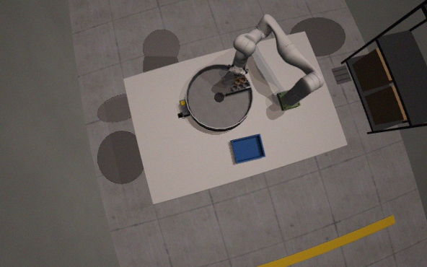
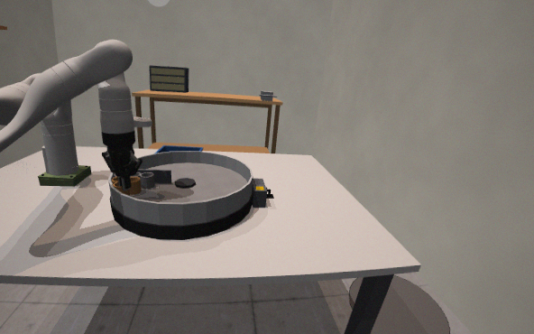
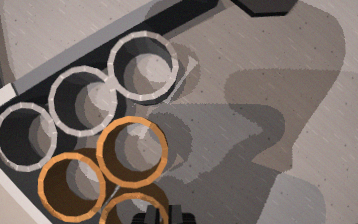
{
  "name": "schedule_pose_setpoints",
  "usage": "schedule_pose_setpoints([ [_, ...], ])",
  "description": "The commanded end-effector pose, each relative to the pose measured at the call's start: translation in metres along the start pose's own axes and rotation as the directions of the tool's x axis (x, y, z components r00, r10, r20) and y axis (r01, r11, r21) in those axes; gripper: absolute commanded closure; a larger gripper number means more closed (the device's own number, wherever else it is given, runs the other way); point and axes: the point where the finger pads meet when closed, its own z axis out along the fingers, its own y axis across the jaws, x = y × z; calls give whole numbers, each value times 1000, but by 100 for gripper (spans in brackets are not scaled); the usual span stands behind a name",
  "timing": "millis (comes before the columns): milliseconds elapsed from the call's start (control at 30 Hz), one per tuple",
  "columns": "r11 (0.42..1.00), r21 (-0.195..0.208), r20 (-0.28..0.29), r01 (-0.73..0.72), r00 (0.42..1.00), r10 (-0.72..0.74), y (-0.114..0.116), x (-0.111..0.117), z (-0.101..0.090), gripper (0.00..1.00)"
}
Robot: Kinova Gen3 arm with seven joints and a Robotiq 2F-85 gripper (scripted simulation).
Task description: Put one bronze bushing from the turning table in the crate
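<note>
Standing upright, bore facing up, one bronze bushing (image 1: pixel 239 76) (image 2: pixel 133 186) (image 3: pixel 129 196) has its wall clamped in the jaws (image 1: pixel 236 73) (image 2: pixel 125 184).

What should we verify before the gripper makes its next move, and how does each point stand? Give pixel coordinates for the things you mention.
1. Gripper (image 1: pixel 239 73) (image 2: pixel 125 184) (image 3: pixel 165 215) down at a bronze bushing (image 2: pixel 133 186) (image 3: pixel 134 195): ok.
2. Bushing's wall pinched between the fingers: cannot tell; the fingers stand close together at it.
3. Three grey bushings (image 2: pixel 148 181) (image 3: pixel 82 134) on the turning table (image 1: pixel 205 108) (image 2: pixel 216 180) (image 3: pixel 240 55): ok.
4. Turning table at rest: cannot tell.
5. Crate (image 1: pixel 246 137) (image 2: pixel 180 147) without bushings: ok.
6. Gripper above the crate: not ok.
</note>
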Motion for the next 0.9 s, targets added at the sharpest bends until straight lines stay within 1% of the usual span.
schedule_pose_setpoints([
  [0,1000,-1,1,1,1000,-1,0,0,-5,100],
  [67,1000,-1,1,1,1000,-1,0,0,-8,100],
  [500,1000,-4,1,3,1000,-3,1,0,-8,100],
  [633,1000,-4,2,4,1000,-4,1,0,-14,100],
  [867,1000,-4,2,4,1000,-4,1,0,-14,100],
])
